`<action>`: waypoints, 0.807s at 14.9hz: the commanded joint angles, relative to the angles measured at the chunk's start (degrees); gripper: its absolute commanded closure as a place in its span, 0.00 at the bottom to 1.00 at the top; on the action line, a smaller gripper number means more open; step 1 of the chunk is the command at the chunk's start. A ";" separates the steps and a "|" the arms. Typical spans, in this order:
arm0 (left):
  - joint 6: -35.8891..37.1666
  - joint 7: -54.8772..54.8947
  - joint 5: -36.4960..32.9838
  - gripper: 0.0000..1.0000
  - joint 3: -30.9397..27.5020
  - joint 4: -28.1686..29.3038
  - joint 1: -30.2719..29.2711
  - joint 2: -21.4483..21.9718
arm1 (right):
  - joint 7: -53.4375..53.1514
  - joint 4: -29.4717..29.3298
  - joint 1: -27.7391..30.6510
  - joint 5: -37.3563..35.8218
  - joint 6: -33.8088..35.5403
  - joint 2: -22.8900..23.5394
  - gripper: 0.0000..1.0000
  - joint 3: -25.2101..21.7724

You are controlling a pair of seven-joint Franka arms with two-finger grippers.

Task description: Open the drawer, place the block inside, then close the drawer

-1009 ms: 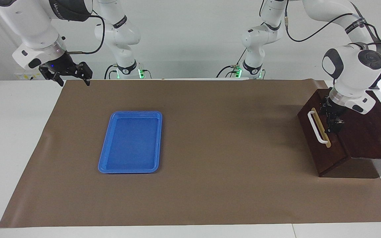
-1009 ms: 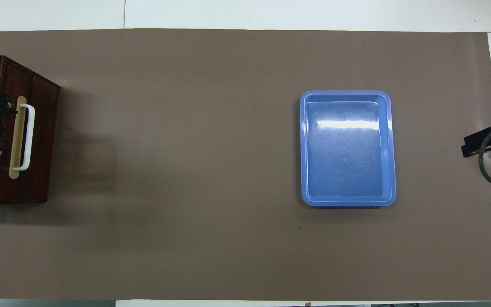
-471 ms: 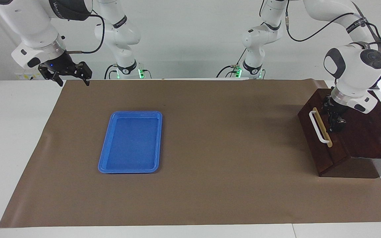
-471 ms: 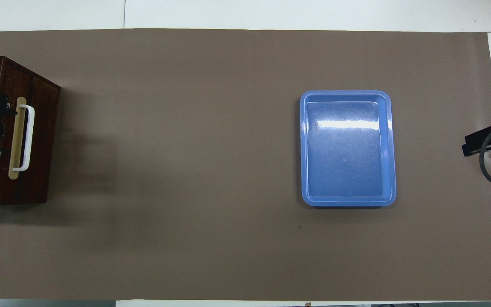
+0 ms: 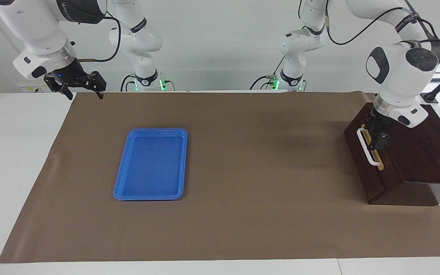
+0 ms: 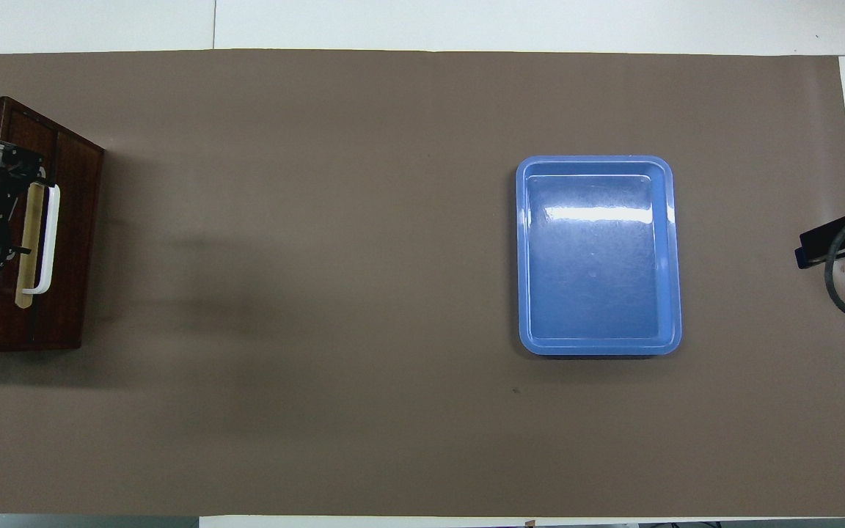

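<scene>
The left tool (image 5: 376,134), spread wide, hangs over the shut drawer's (image 5: 372,168) white handle (image 5: 364,147); the next move is gripping it. The right tool (image 5: 81,88) waits, wide.

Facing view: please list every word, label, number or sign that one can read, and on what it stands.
Nothing can be read with certainty.
Dark band on the right arm: white letters, cut by the picture's edge, too blurred to read.
Black straps on the right arm and the left arm: white print, too small to read.
Blue tray and drawer: no text visible.
</scene>
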State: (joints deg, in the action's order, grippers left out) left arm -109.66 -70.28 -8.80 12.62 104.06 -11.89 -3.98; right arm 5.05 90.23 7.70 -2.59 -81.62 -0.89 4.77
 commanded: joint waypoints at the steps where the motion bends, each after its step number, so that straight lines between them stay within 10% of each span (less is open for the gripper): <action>1: 4.53 10.21 3.77 0.00 -0.40 -1.39 1.25 1.79 | -0.04 -0.23 0.83 -0.66 -0.56 0.01 0.00 0.85; 7: 8.67 46.42 4.93 0.00 -0.75 -2.89 0.55 3.02 | -0.13 -0.15 0.83 -0.66 -0.56 0.01 0.00 0.85; 12: 7.71 46.81 9.15 0.00 -0.67 -2.89 1.16 3.54 | -0.30 -0.15 0.83 -0.40 -0.56 0.01 0.00 0.85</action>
State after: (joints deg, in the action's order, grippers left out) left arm -101.92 -24.38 -0.70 11.88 101.21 -11.33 -1.60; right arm 5.05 90.22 7.70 -2.59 -81.62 -0.89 4.77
